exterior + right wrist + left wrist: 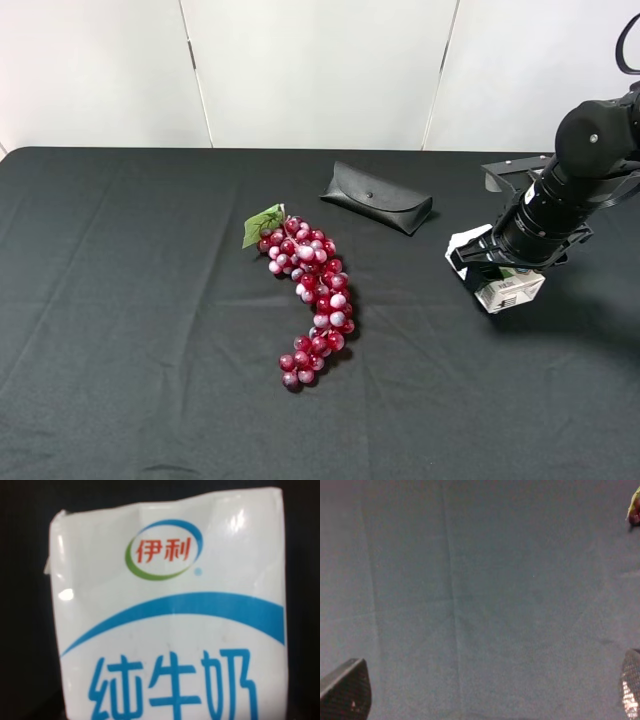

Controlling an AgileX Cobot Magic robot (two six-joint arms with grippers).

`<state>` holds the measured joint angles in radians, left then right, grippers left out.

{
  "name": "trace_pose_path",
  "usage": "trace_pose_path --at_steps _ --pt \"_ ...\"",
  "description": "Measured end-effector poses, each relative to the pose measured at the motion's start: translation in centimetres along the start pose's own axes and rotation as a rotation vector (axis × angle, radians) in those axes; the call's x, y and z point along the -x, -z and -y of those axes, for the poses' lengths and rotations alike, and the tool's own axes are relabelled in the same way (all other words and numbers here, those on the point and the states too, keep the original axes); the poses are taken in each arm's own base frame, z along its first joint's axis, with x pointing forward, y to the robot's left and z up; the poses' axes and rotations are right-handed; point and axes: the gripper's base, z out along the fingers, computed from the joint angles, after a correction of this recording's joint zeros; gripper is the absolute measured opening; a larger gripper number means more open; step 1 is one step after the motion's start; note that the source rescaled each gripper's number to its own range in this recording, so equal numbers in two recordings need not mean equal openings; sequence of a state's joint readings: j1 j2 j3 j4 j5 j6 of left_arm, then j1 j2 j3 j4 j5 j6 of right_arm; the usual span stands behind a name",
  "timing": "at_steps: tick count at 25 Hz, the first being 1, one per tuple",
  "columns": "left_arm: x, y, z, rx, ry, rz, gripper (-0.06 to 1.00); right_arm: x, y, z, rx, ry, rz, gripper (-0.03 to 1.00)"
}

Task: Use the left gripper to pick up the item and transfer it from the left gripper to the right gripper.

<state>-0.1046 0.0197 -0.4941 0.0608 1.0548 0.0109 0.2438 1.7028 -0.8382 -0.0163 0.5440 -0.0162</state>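
Down at the table's right side, we see the right gripper (pixel 492 272) set over the item (pixel 513 289) on the black cloth (pixel 150 300) — whether it pinches the carton we cannot tell. Our right wrist view fills with the item (pixel 170 615); no fingers show. The left gripper (pixel 485 692) shows only fingertips (pixel 347 692), spread wide over bare cloth — its arm is absent overhead. Grapes (pixel 310 295) and a black case (pixel 377 197) lie apart.
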Motion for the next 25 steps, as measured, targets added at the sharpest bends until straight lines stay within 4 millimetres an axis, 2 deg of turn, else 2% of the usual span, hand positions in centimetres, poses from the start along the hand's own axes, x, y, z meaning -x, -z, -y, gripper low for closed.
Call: trace_pose_path --at_steps 4,6,7,8,10,13,21,25 --pt "0.0 0.0 0.0 0.000 0.000 0.000 1.00 0.0 0.0 0.0 0.005 -0.008 0.000 0.00" --pt "0.0 0.0 0.0 0.000 0.000 0.000 1.00 0.0 0.0 -0.1 0.008 -0.017 0.004 0.51" --pt "0.0 0.0 0.0 0.000 0.000 0.000 1.00 0.1 0.0 -0.1 0.008 -0.019 0.006 0.68" --pt "0.0 0.0 0.0 0.000 0.000 0.000 1.00 0.1 0.1 -0.1 0.008 -0.021 0.007 0.81" --pt "0.0 0.0 0.0 0.000 0.000 0.000 1.00 0.2 0.1 -0.1 0.011 -0.035 0.009 0.93" --pt "0.0 0.0 0.0 0.000 0.000 0.000 1.00 0.2 0.1 -0.1 0.011 -0.035 0.009 0.98" --pt "0.0 0.0 0.0 0.001 0.000 0.003 1.00 0.2 0.1 -0.1 0.011 -0.035 0.012 1.00" --pt "0.0 0.0 0.0 0.001 0.000 0.003 1.00 0.2 1.3 -0.1 0.011 -0.035 0.036 1.00"
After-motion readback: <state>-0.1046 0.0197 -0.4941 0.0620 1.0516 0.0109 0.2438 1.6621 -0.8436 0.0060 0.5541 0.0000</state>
